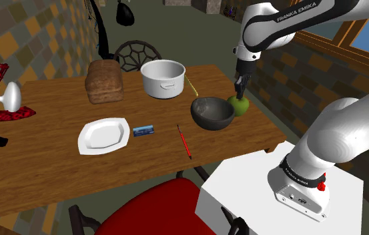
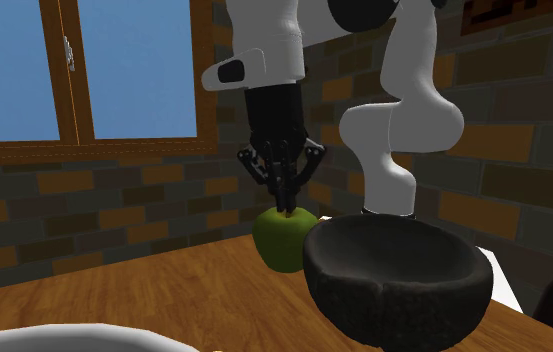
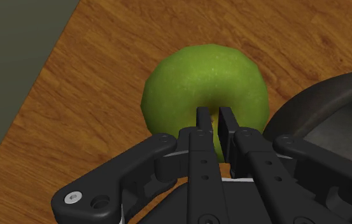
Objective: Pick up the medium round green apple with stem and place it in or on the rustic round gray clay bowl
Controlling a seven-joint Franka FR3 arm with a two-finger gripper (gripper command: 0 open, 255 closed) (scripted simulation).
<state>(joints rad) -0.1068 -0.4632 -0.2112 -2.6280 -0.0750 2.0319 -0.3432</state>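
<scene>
- Claw [image 3: 211, 113]: I read the two fingers as drawn in to a slim gap, set on the crown of the green apple [image 3: 193, 83]. The gap is too narrow to take the body, so I judge they pinch the stem, which is itself hidden behind the fingers.
- Green apple: sits at the edge of the wooden table [image 1: 56, 167], just beside the dark grey bowl [image 1: 213, 120]. I cannot tell whether the two touch, or whether the apple has left the wood.
- Governing relation: the apple lies directly under the claw, its stem axis upright and in line with the hand. The bowl lies to the shoulder view's left of both.
- Judgement: next comes a straight lift, then a short carry leftward over the rim.
- Risk: a hold this thin may let the fruit swing or drop.
</scene>
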